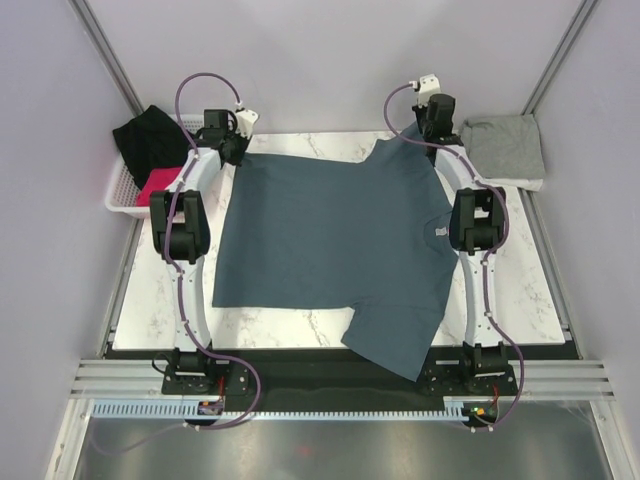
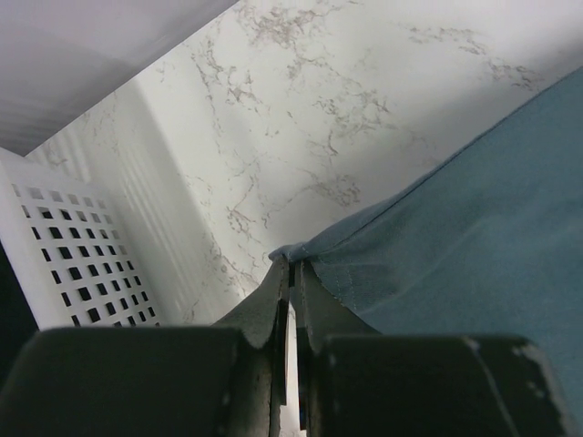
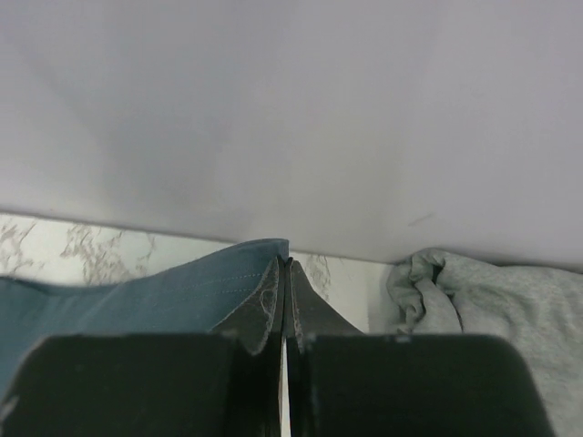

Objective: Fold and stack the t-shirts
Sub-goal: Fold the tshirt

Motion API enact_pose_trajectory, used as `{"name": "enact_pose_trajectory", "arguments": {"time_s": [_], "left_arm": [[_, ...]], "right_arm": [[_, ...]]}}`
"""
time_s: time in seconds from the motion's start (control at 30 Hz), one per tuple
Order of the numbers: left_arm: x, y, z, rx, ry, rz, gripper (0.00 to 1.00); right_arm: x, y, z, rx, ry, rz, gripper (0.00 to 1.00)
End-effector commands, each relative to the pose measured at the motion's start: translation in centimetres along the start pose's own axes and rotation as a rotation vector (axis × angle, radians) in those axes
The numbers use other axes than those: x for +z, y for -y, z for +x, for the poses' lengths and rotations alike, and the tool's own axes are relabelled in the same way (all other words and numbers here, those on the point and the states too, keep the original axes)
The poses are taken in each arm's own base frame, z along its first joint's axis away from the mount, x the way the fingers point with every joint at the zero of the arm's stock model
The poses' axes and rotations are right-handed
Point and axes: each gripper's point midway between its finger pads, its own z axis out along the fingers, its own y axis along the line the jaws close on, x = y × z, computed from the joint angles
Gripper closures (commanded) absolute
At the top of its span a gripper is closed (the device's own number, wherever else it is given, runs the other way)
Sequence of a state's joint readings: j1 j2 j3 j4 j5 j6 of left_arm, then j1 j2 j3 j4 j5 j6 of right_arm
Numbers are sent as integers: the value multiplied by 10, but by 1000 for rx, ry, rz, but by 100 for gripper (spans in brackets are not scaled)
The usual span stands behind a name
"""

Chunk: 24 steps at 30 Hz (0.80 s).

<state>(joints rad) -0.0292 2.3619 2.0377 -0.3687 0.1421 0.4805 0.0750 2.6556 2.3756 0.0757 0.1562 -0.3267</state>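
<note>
The left gripper is pinched nearly shut on a corner of the blue t-shirt, with the cloth tucked between its dark fingers. In the overhead view this is the shirt's hem corner, at the upper left of the frame. The right gripper is clamped fully together on a stitched edge of the same shirt. Overhead, that is the sleeve tip at the upper right. From both grippers the shirt spreads downward in the frame, lying flat on the marble table. Its long axis runs left to right, with the hem on the left and the white neck label on the right. Each arm holds the end on its own side, so a fold would likely carry this upper edge down toward the lower one. The overhead view shows the lower sleeve hanging past the table's lower edge, and a white basket of dark and pink cloth at the upper left. The grey t-shirt sits bunched at the upper right, just beside the right gripper. Only the wrist views show the pinches up close.
</note>
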Motion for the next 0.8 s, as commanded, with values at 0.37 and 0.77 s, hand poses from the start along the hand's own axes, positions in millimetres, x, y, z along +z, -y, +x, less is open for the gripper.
{"name": "enact_pose_trajectory", "arguments": {"time_s": [0.37, 0.77], "left_arm": [[-101, 30, -34, 59, 37, 181, 98], [-136, 53, 3, 58, -28, 231, 98]], "right_arm": [[-129, 15, -56, 29, -80, -129, 100], [-197, 19, -42, 40, -158, -166, 100]]}}
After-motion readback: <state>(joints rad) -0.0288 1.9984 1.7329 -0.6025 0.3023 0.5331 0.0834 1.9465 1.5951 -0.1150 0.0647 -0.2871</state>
